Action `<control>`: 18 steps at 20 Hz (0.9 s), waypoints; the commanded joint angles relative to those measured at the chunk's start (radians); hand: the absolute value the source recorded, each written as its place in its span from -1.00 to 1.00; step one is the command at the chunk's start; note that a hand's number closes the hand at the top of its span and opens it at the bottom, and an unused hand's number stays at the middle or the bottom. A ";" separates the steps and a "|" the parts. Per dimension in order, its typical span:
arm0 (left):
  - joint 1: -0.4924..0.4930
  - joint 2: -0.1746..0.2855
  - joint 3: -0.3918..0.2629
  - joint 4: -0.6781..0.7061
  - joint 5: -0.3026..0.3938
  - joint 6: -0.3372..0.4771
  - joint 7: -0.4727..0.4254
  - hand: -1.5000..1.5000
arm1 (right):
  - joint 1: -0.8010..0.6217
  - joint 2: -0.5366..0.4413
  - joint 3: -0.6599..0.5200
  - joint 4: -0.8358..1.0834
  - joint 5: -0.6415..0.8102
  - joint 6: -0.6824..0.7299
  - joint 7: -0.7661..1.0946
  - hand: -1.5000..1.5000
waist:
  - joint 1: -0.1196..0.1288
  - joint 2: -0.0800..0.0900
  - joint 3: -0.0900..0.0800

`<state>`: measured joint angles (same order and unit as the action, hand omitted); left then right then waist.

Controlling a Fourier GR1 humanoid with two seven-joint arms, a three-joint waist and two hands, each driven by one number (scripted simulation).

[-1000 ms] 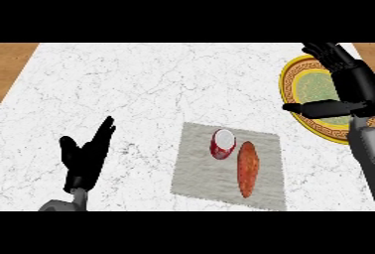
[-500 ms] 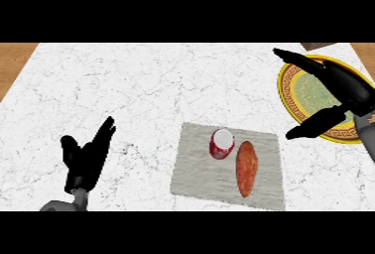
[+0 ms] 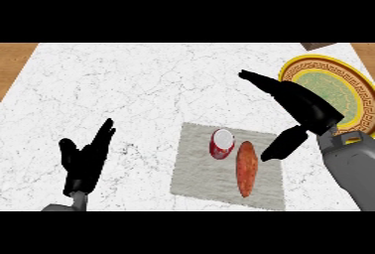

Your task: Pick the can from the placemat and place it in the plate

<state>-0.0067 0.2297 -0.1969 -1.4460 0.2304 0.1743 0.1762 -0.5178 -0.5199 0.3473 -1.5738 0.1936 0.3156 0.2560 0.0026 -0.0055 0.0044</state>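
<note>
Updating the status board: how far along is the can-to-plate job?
Done: nothing yet. The can stands on the placemat beside an orange vegetable, and no can is on the plate. In hand: the right hand is open between plate and placemat, apart from the can. The left hand rests open at lower left. Left: grasp, lift, set in the plate.

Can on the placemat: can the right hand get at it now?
Probably yes: the open right hand hovers right of the can, whose top is uncovered; the orange vegetable close on that side might crowd a grasp.
</note>
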 commanded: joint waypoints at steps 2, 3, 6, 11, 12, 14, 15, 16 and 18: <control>-0.025 -0.019 0.000 0.004 -0.004 -0.002 0.081 0.00 | 0.036 0.070 0.059 -0.019 0.128 -0.015 0.058 -1.00 | -0.002 0.005 -0.004; 0.034 -0.018 0.009 -0.008 -0.003 -0.023 0.010 0.00 | 0.006 0.074 0.040 -0.023 0.109 0.036 0.122 -1.00 | 0.001 0.004 -0.005; 0.033 -0.035 0.017 0.041 0.004 -0.049 -0.012 0.00 | 0.011 0.138 0.049 0.057 0.125 0.042 0.088 -1.00 | 0.003 0.006 -0.005; 0.044 -0.036 0.003 -0.083 -0.033 -0.011 0.098 0.00 | 0.092 0.205 0.084 -0.046 0.180 0.055 0.148 -1.00 | 0.001 0.004 -0.004; 0.043 -0.048 0.019 0.021 -0.038 -0.051 0.001 0.00 | 0.107 0.182 0.047 -0.071 0.170 0.094 0.137 -1.00 | -0.002 0.005 -0.005; 0.007 -0.069 0.035 0.035 -0.043 -0.034 0.016 0.00 | 0.134 0.216 0.055 -0.074 0.216 0.067 0.135 -1.00 | -0.003 0.005 -0.005; -0.035 -0.079 0.041 0.133 -0.056 -0.043 -0.021 0.00 | 0.072 0.213 0.037 0.029 0.229 0.066 0.056 -1.00 | -0.002 0.007 -0.005; 0.030 -0.035 0.054 0.038 -0.033 -0.087 -0.005 0.00 | 0.041 0.237 0.027 0.018 0.240 0.096 0.119 -1.00 | 0.002 0.005 -0.005; 0.035 -0.051 0.043 0.074 -0.049 -0.088 -0.036 0.00 | 0.076 0.263 0.086 0.013 0.311 0.048 0.126 -1.00 | 0.001 0.006 -0.005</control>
<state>0.0058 0.1902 -0.1513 -1.4426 0.1858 0.1198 0.1639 -0.4465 -0.3007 0.4009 -1.5810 0.4256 0.3872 0.3756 0.0036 -0.0052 0.0063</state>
